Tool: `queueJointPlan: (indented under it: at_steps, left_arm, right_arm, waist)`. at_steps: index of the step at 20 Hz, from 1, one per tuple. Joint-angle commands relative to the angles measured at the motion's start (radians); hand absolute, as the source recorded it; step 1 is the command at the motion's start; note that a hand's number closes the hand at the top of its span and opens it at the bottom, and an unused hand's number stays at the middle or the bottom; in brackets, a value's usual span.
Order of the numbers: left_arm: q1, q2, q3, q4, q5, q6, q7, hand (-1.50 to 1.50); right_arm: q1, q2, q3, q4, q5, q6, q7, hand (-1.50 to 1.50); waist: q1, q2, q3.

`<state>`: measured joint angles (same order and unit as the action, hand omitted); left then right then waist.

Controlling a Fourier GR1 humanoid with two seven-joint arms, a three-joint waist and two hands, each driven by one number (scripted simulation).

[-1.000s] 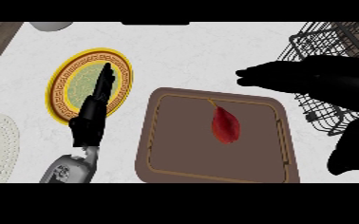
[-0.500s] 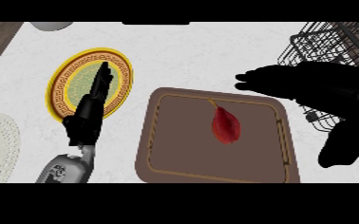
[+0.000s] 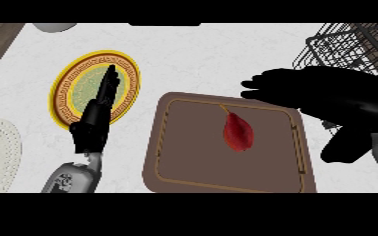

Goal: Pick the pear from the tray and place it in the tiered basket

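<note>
Pear [image 3: 238, 132] lies red on the brown tray [image 3: 177, 155], roughly mid-tray, nothing touching it. Right robot hand [image 3: 295, 89] hangs over the tray's upper right edge, just above the pear and beside the black wire tiered basket [image 3: 339, 42]; it reads as a dark silhouette, so can't tell if fingers are spread or curled. Left robot hand [image 3: 100, 105] has straight fingers pressed together, over the yellow-rimmed plate [image 3: 74, 75] on the white desk [image 3: 199, 55].

You have a yellow-rimmed plate [image 3: 74, 82] on the white counter [image 3: 199, 55], left of centre, and a grey dish [image 3: 55, 27] at the top-left edge.
</note>
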<state>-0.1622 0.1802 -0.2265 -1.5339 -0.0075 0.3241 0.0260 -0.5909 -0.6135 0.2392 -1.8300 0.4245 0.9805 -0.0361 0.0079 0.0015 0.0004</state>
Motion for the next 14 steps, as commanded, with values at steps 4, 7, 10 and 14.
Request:
queueJointPlan:
  at_steps: [4, 7, 10, 14]
  left_arm:
    - [-0.078, -0.016, 0.041, -0.011, -0.008, -0.025, 0.099, 0.00]
    - [-0.029, -0.023, 0.042, 0.011, -0.028, -0.032, 0.035, 0.00]
    - [0.042, -0.038, 0.025, -0.044, -0.041, -0.040, 0.008, 0.00]
    - [0.008, -0.035, 0.080, 0.053, -0.015, -0.084, -0.041, 0.00]
  right_arm:
    - [0.001, 0.052, 0.039, 0.030, 0.162, -0.078, -0.072, -1.50]
    - [-0.001, 0.067, 0.047, 0.132, 0.241, -0.132, -0.123, -1.50]
    - [0.031, 0.092, 0.027, 0.116, 0.274, -0.135, -0.109, -1.50]
    - [0.064, 0.074, 0.038, 0.194, 0.329, -0.179, -0.217, -1.50]
  waist:
    - [-0.004, 0.000, 0.000]
    - [0.000, 0.000, 0.000]
    - [-0.002, -0.002, 0.000]
    - [-0.005, 0.000, 0.000]
